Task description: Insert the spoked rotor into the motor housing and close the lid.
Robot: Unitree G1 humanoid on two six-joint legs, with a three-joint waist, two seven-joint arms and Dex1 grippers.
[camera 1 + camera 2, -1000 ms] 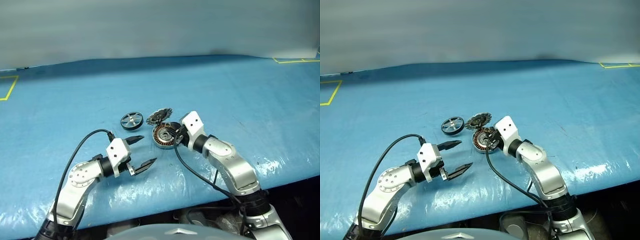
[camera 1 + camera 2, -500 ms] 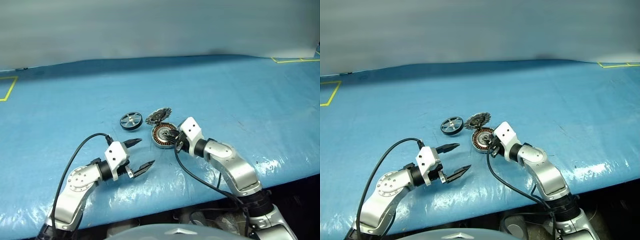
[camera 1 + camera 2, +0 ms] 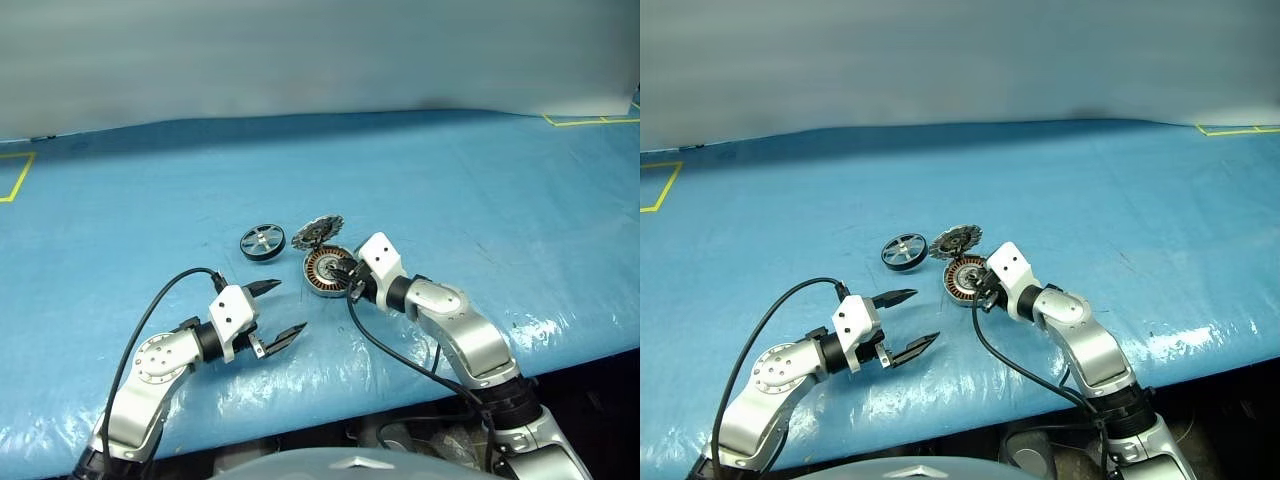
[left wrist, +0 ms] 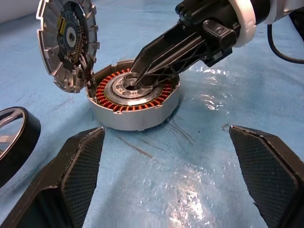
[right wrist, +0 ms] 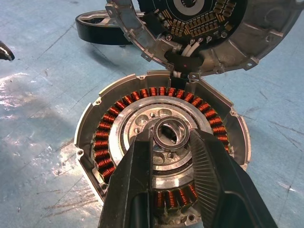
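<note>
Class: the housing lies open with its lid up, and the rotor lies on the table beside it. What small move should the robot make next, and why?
Probably seat the small metal ring in the housing's centre with the right end effector and let it go. The rotor lies untouched on the blue table beside the motor housing, whose lid stands open. The right end effector holds the ring at the housing's centre, seemingly to seat it there.

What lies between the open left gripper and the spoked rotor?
Nothing: in the left eye view only bare blue table cover separates the left gripper from the spoked rotor.
</note>
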